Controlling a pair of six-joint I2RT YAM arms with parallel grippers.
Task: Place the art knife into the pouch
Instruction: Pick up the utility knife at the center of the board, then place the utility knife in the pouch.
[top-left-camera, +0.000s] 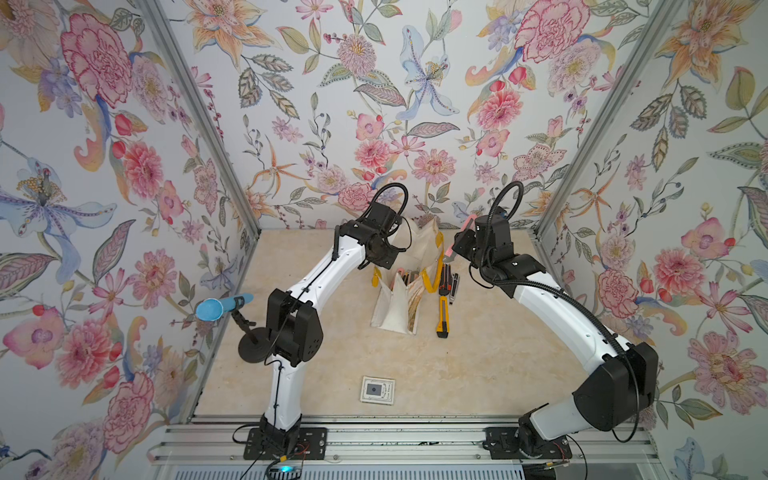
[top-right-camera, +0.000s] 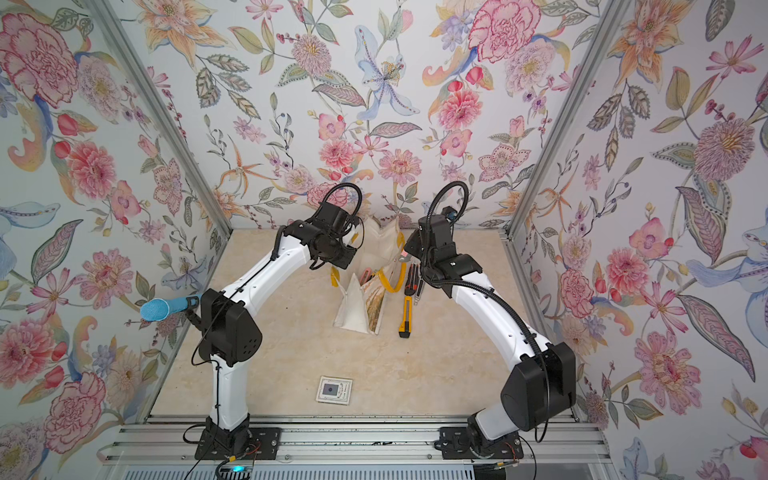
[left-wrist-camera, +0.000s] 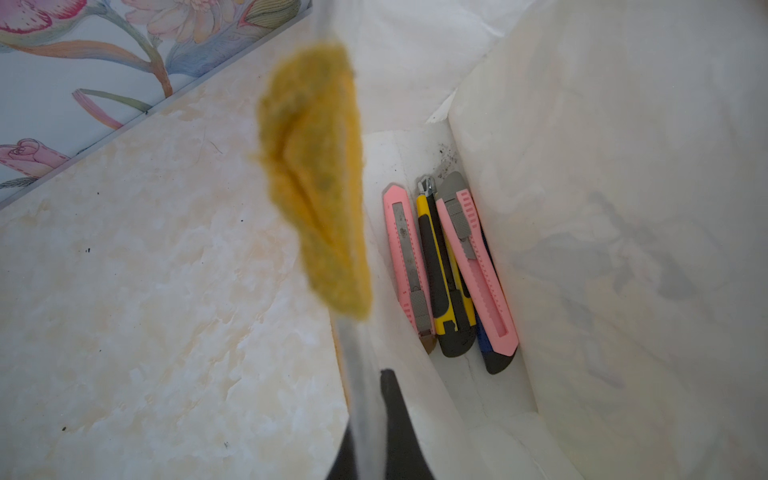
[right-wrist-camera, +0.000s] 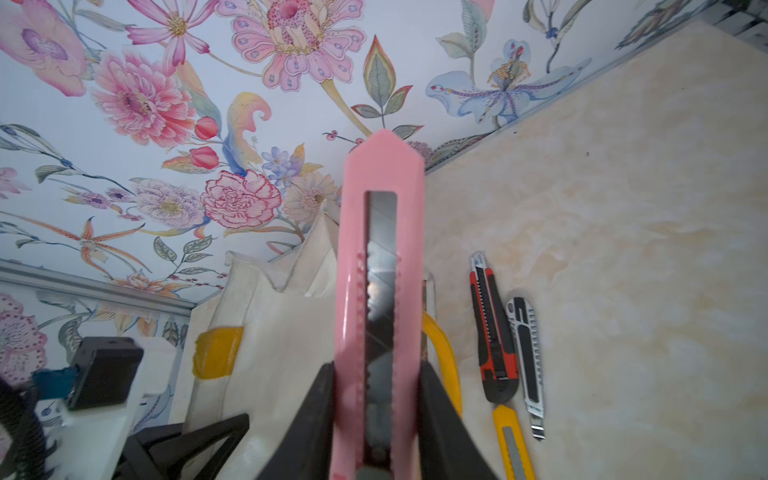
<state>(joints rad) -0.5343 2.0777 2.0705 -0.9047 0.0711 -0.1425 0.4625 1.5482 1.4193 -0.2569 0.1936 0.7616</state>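
Note:
The off-white pouch (top-left-camera: 392, 309) (top-right-camera: 353, 313) stands between both arms, mouth open upward. My left gripper (left-wrist-camera: 370, 395) is shut on its near wall (left-wrist-camera: 415, 415), beside a blurred yellow handle (left-wrist-camera: 316, 187). Several art knives lie inside on the bottom, among them two pink ones (left-wrist-camera: 405, 257) and a yellow-black one (left-wrist-camera: 440, 270). My right gripper (right-wrist-camera: 376, 374) is shut on a pink art knife (right-wrist-camera: 382, 187), blade side facing the camera. It hangs just right of the pouch's rim (right-wrist-camera: 291, 282); in a top view the pink knife (top-left-camera: 468, 222) pokes out by the wrist.
On the table right of the pouch lie a yellow knife (top-left-camera: 443, 316), a red-black knife (right-wrist-camera: 492, 332) and a silver-black knife (right-wrist-camera: 525, 353). A blue microphone (top-left-camera: 224, 306) on a black stand sits at the left wall. A small card (top-left-camera: 377, 390) lies near the front.

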